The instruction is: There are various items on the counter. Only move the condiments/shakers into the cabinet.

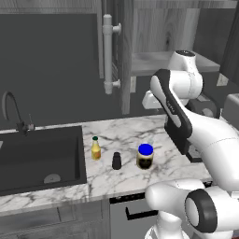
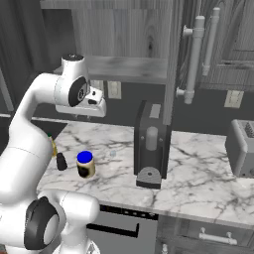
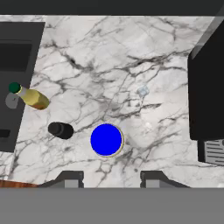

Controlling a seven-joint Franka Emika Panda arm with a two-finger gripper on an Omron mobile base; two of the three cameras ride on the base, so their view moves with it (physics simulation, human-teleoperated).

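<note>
- Hovering high over the counter (image 1: 126, 135), the gripper (image 3: 111, 180) looks straight down; fingertips (image 3: 70, 180) stand apart w/ a moderate gap, nothing between them, touching nothing.
- Blue-lidded jar (image 1: 145, 156) stands upright on the marble, directly below the hand in hand view, just above the gap between the tips.
- Small black shaker (image 1: 116, 161) just beside the jar, on its sink side, upright, not touching.
- Small yellow bottle (image 1: 95, 148) w/ green cap stands next in the row, right at the edge of the dark sink (image 1: 37, 158).
- All 3 condiments sit near the counter's front half, in a loose line.
- Cabinet (image 1: 140, 28) above is open: door w/ pale bar handle (image 1: 108, 53) swung out, grey inner shelf (image 1: 158, 63) bare where visible.
- Black appliance (image 2: 151, 149) stands on the counter right of the jar, well apart from it.
- Pale grey toaster-like box (image 2: 242, 149) at far right of the counter.
</note>
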